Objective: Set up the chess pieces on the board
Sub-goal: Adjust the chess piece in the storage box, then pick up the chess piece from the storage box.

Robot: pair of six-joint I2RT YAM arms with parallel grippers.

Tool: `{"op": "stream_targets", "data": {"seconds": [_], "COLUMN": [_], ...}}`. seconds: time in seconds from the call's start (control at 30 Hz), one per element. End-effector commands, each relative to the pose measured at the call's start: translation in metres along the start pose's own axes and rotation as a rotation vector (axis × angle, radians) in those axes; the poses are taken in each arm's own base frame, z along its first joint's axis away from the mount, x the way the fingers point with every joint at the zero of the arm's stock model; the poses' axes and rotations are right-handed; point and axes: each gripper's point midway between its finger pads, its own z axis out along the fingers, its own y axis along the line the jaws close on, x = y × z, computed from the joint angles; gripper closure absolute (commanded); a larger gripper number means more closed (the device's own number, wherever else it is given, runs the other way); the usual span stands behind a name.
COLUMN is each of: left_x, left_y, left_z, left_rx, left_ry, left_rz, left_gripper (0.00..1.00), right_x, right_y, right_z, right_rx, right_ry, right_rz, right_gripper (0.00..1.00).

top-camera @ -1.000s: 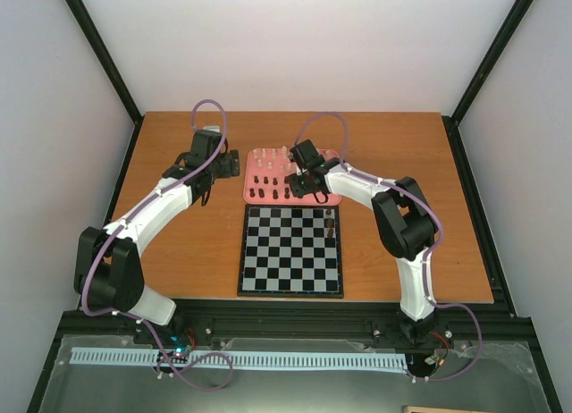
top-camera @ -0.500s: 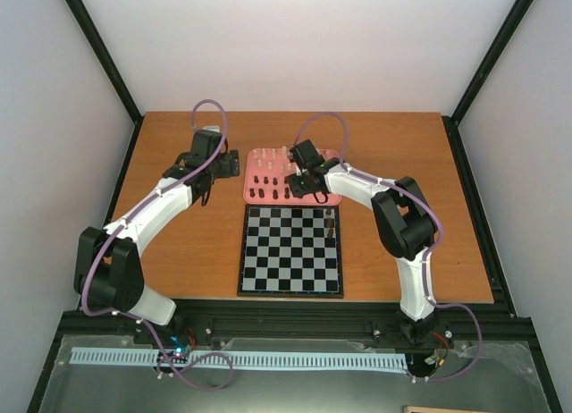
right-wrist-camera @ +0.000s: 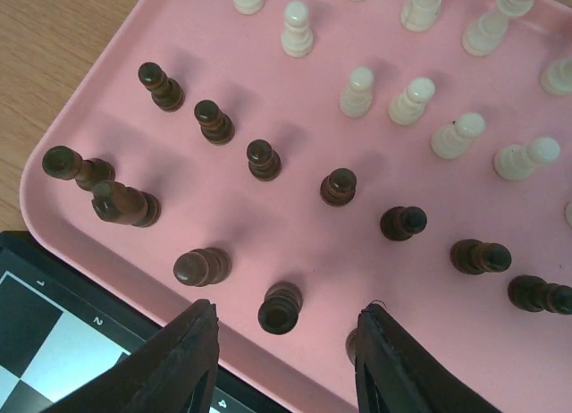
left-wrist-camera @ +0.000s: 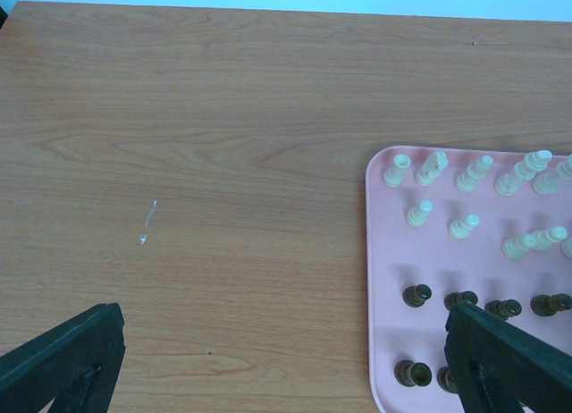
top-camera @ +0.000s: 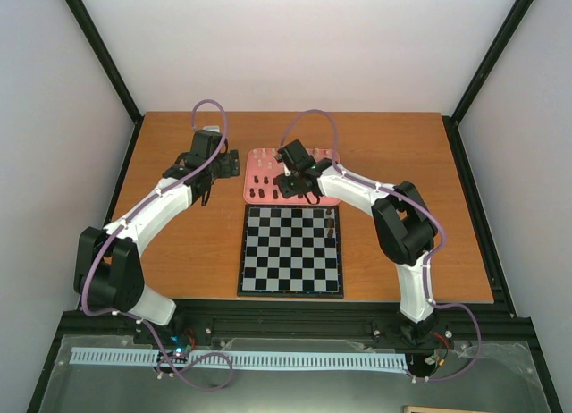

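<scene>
Jaws released, the right gripper (right-wrist-camera: pixel 286 341) hangs over a dark piece (right-wrist-camera: pixel 280 307) on the pink tray (right-wrist-camera: pixel 295 225) beside the board (right-wrist-camera: pixel 63 341) (neighbours (right-wrist-camera: pixel 202 266) crowd close), so an off-centre pinch could topple them.

**Robot lab test cell**

Wooden tabletop (top-camera: pixel 402 163) boxed in by plain white panels (top-camera: pixel 295 37) behind it and on both sides, held by black frame struts (top-camera: pixel 100 55). Left arm (top-camera: pixel 156 203) and right arm (top-camera: pixel 353 185), white with black joints, are bolted to a black rail (top-camera: pixel 295 319) at the tabletop's near edge, with purple cables (top-camera: pixel 211 105) looped over them. Nearer than the tabletop lies a metal sheet (top-camera: pixel 295 391) with a white slotted strip (top-camera: pixel 268 361). Staged props sit mid-tabletop: a checkered board (top-camera: pixel 290 261) and a pink tray (top-camera: pixel 250 197). Reads as an enclosed research rig.
</scene>
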Motion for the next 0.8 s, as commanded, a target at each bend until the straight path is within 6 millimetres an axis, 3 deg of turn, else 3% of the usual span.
{"op": "stream_targets", "data": {"seconds": [0.0,0.4,0.77], "left_x": [-0.017,-0.016,-0.017], "left_y": [0.000,0.001,0.001], "left_z": [-0.005,-0.003,-0.005], "left_rx": [-0.004,-0.011,-0.010], "left_ry": [-0.039,-0.037,-0.040], "left_rz": [-0.017,-0.014,-0.016], "left_gripper": [0.00,0.00,0.00], "right_x": [-0.015,-0.008,0.002], "right_y": [0.003,0.015,0.013], "right_z": [-0.016,0.001,0.013], "right_rx": [0.007,-0.035,-0.024], "right_ry": [-0.036,0.009,0.045], "right_rz": [-0.015,-0.028,-0.018], "right_gripper": [0.57,0.58,0.61]}}
